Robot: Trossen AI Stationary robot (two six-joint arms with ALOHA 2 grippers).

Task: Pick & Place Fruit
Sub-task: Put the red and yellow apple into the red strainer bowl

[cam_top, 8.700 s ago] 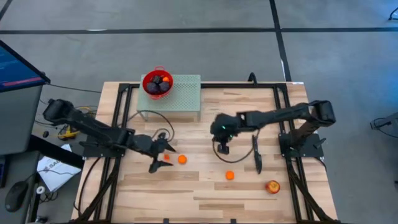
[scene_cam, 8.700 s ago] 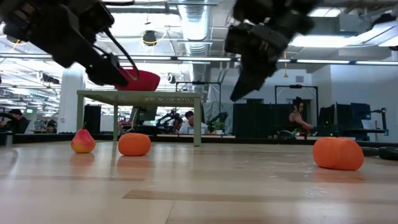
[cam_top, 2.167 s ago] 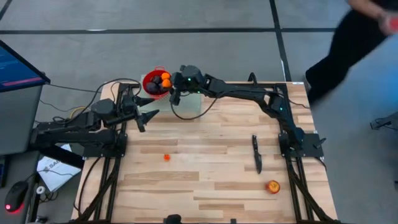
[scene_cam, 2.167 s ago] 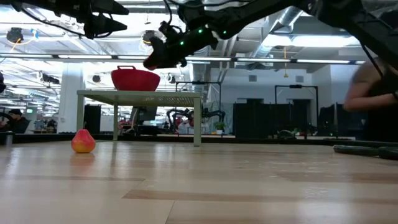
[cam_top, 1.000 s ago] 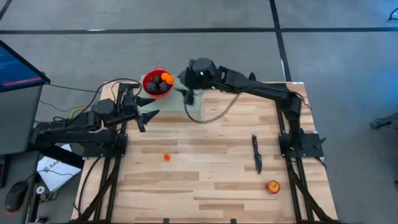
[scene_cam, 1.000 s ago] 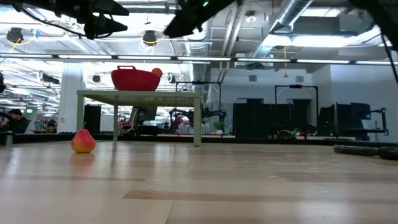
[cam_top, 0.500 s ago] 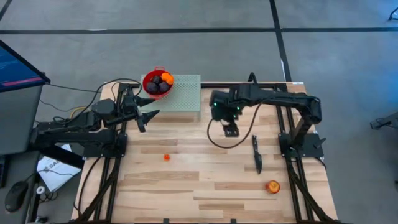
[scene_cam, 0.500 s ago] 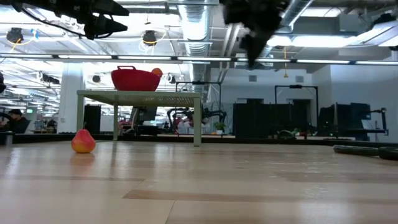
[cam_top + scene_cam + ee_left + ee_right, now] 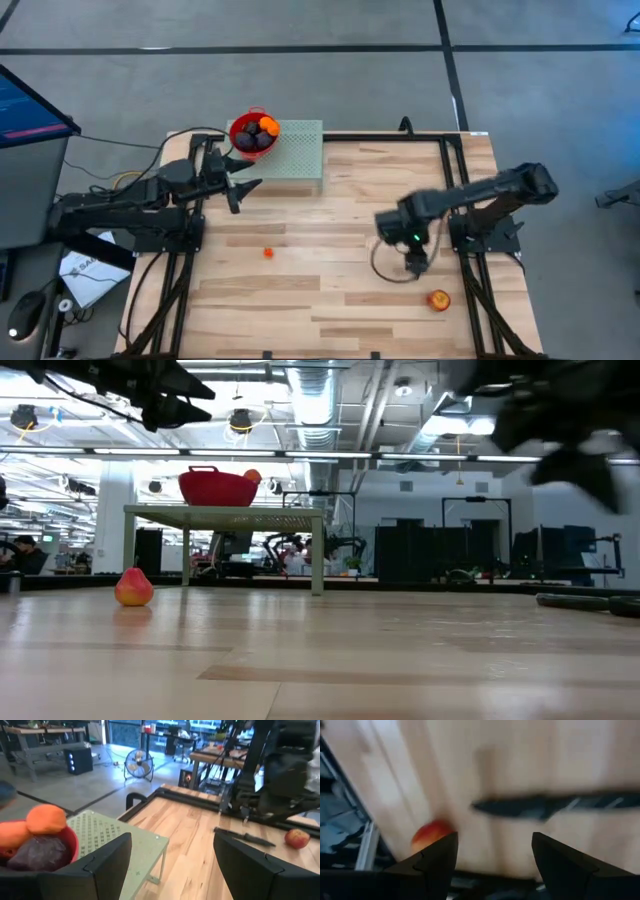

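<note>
We see dark purple and orange fruit already in the red bowl (image 9: 253,133). Left on the wooden surface (image 9: 330,300): a red-yellow apple-like piece (image 9: 438,299) and a small red-yellow pear-like piece. Our right gripper (image 9: 416,264) hovers near the apple, fingers spread and empty; our left gripper (image 9: 244,189) waits by the bowl, likewise spread and empty.

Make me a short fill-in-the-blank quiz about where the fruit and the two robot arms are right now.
1. The red bowl stands on a pale green ____.
2. The right gripper hangs over the black ____.
3. The apple lies on the table near the ____ arm.
4. Both grippers hold ____; the left gripper is open beside the bowl.

Missing words: stand; knife; right; nothing
</note>
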